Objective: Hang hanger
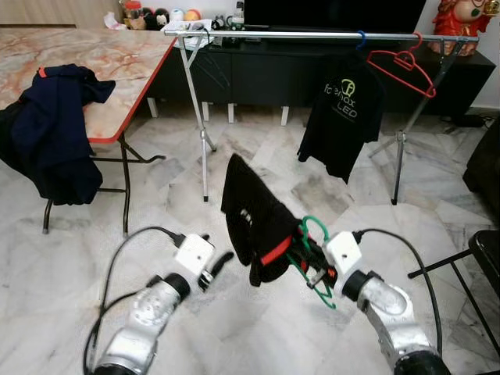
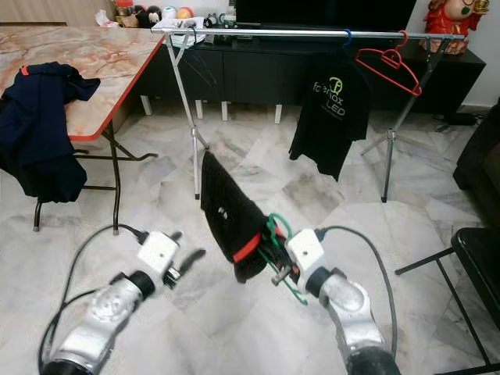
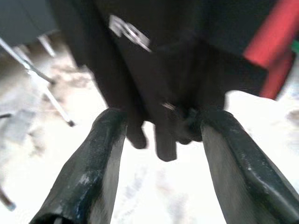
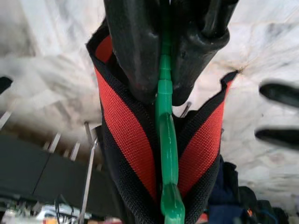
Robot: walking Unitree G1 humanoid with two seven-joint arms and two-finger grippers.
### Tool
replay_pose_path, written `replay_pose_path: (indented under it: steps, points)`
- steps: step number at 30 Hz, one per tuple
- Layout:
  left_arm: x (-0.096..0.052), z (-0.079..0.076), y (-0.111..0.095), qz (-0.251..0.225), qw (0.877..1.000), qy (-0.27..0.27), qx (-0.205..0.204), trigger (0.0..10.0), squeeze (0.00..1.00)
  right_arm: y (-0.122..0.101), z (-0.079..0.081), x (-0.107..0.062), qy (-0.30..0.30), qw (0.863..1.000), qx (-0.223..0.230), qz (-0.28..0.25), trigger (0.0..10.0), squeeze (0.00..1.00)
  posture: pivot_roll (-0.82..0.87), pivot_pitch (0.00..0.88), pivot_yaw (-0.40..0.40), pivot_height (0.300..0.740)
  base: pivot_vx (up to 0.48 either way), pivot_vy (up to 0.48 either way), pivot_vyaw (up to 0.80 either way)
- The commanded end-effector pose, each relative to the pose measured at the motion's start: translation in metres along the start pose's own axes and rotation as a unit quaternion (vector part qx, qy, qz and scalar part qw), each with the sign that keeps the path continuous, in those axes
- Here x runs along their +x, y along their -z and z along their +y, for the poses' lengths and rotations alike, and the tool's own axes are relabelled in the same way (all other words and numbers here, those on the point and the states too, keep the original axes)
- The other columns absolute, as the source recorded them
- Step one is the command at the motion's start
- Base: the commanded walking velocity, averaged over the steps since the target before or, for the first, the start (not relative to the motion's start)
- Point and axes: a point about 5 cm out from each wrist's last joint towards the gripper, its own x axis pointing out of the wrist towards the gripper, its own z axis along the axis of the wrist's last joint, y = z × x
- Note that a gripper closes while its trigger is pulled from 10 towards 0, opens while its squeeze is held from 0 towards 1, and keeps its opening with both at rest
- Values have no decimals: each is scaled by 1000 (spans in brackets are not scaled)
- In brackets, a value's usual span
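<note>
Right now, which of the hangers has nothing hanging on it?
The red hanger at the right end of the clothes rail is bare. The blue one carries a black T-shirt; the green hanger, in the right gripper, holds a black garment.

You've got two silver arms, each with a white boxy wrist module and a looping black cable; left end effector [image 1: 221,264] and right end effector [image 1: 312,275] have long black fingers.

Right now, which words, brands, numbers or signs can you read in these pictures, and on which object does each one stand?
"LED": on the black T-shirt hanging on the clothes rail, lower line of its print.
Word above "LED": begins with "f" and ends with "x"; the middle is too blurred to read.
White mark on the black garment on the green hanger: too small to read.
</note>
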Motion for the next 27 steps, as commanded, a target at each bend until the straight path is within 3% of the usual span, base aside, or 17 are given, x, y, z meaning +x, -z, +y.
replay_pose_path:
  steps: [1, 5, 14, 24, 27]
  points:
    - [1, -3, 2, 11, 1000, 11, 2, 10000, 0, -12, -3, 2, -1, 1000, -5, -23, 0, 0, -18, 111, -40, 740, 0, 0, 0]
    - [6, -8, -2, 10, 1000, 18, 1, 10000, 0, -19, -1, 4, -18, 999, -3, -33, 0, 0, -14, 112, -44, 740, 0, 0, 0]
    - [24, -9, -11, 11, 999, -34, 8, 10000, 0, -30, 9, 3, -52, 998, -2, -47, 0, 0, -24, 116, -48, 740, 0, 0, 0]
    - [30, 4, -13, 29, 989, -140, 43, 10000, 0, -34, 17, -1, -68, 996, 5, -52, 0, 0, -28, 119, -46, 740, 0, 0, 0]
    - [31, 5, -14, 26, 987, -154, 32, 10000, 0, -35, 18, -1, -72, 996, 5, -53, 0, 0, -28, 118, -48, 740, 0, 0, 0]
